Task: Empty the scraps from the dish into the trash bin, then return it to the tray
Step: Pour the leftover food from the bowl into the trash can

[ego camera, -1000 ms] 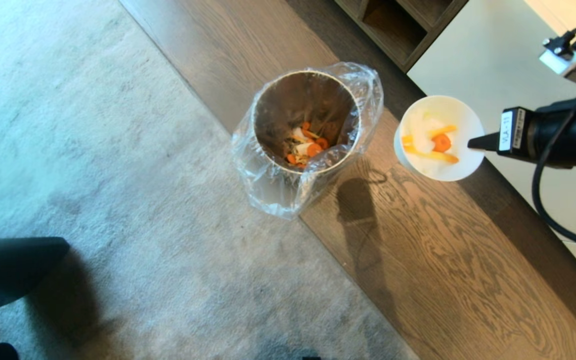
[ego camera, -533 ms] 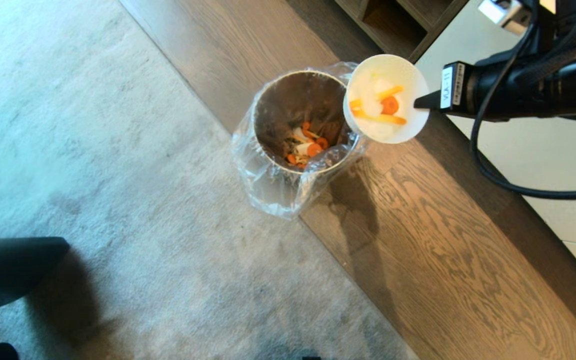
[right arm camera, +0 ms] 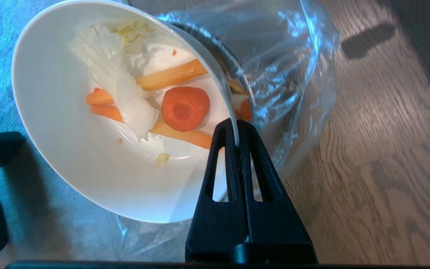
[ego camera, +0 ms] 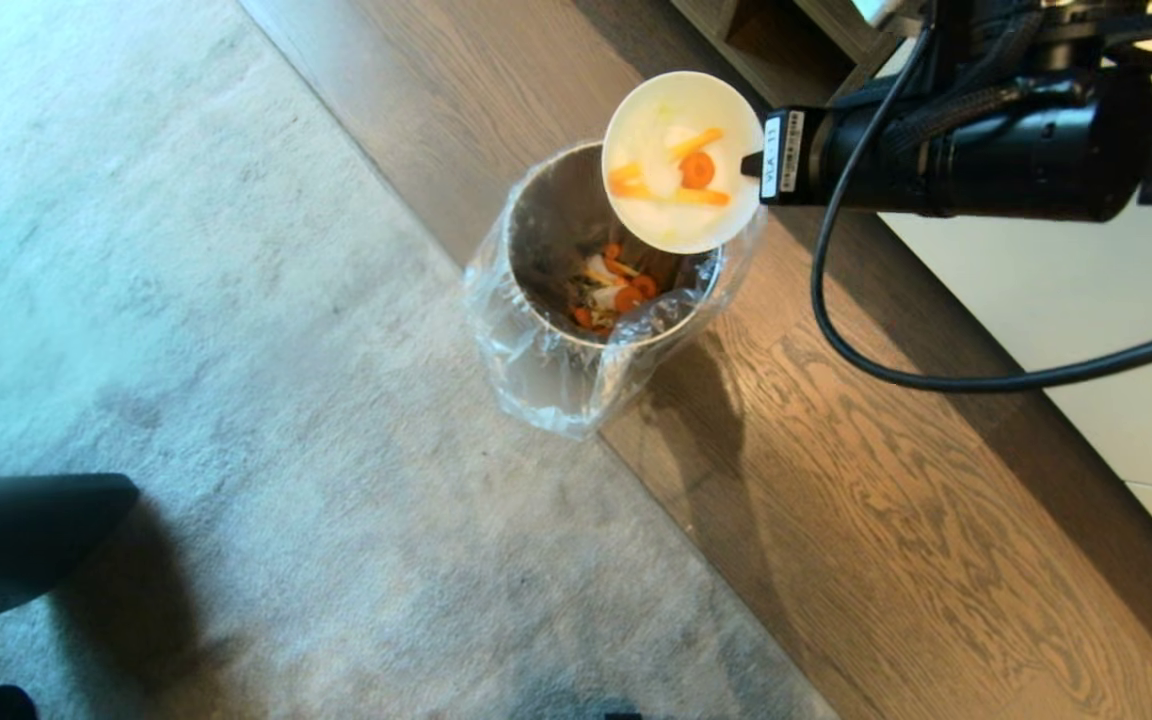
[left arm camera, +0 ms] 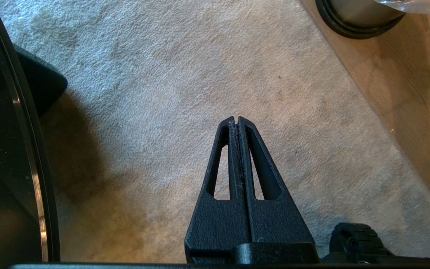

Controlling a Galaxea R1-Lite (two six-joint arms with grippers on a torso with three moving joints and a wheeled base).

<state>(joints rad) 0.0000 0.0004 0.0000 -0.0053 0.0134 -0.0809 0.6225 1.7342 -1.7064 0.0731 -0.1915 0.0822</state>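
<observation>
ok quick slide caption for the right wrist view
Right gripper clamps the rim of the dish, scraps still inside, over the bagged trash bin.

Only one bit of text in view: a small white label stuck on the black body just behind the right claw, printed sideways. Reads roughly "VLA-11", though the last characters are hard to confirm at this angle. Nothing readable in either wrist view, no brands, numbers or signs elsewhere.
</observation>
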